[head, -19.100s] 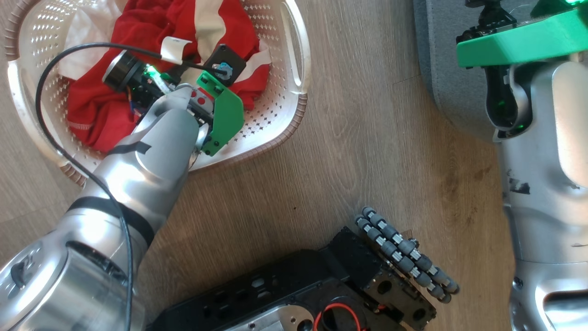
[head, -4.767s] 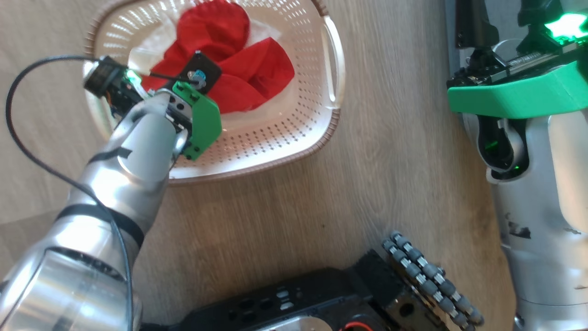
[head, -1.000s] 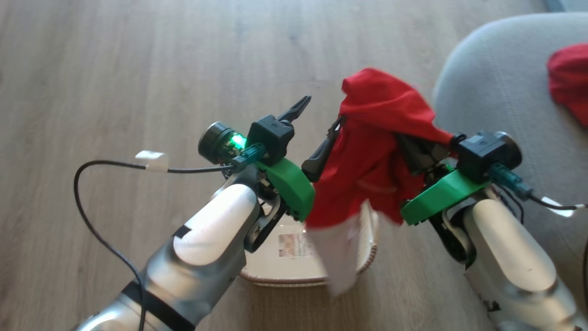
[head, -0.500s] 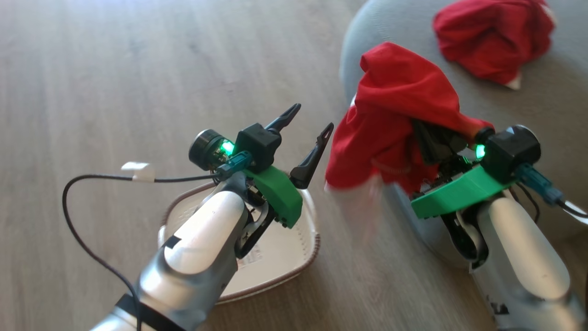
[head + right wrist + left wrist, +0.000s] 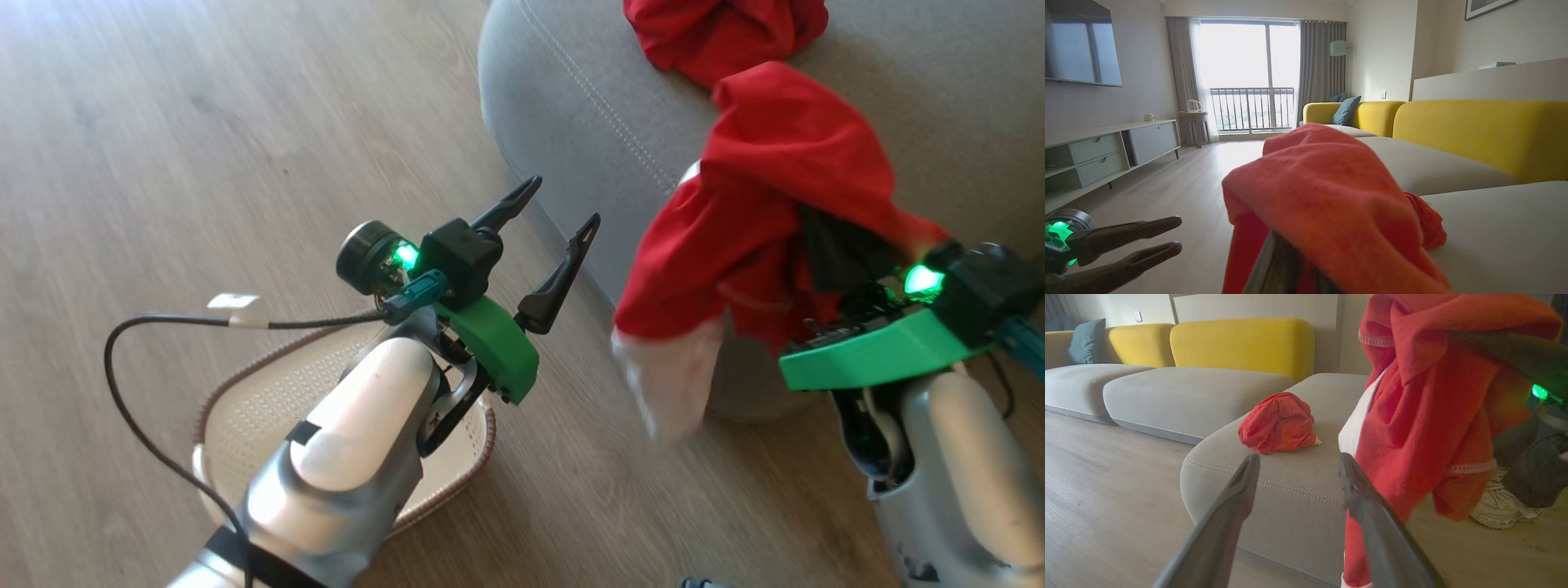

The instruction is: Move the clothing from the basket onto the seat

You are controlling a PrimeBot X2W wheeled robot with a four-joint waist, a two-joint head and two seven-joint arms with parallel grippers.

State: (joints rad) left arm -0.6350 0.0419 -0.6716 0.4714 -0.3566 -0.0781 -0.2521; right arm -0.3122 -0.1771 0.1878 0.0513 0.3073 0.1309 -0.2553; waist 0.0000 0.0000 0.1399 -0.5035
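- Carrying entry: red garment point(image 5: 759, 204), draped over and pinched by the right hand point(image 5: 829, 245), whose fingers are closed tight under the fabric. It hangs in the air at the rounded corner of the seat point(image 5: 588, 106), part above the cushion, part above the floor point(image 5: 163, 122).
- White piece point(image 5: 669, 384): dangles from the garment's lower edge, beside the seat's front wall and over the floor. Cannot tell whether it is separate or sewn on.
- Left hand point(image 5: 562, 202): fingers spread wide, holding nothing, raised near the garment and above the basket point(image 5: 269, 400).
- Risk, early release: with the load only partly over the cushion, letting go here would likely send it sliding to the floor, pulled by the hanging white end.
- Risk, snagging: fabric wraps the closed fingers, so it may cling after the hand opens and get dragged back off the seat.
- Risk, catching: the low white end may brush the seat's edge and tug loose.
- Count: red garments, two (one held; second red garment point(image 5: 718, 33) lying on the seat). White piece, one. Basket, one, its visible part bare. Seat, one. Hands, two.
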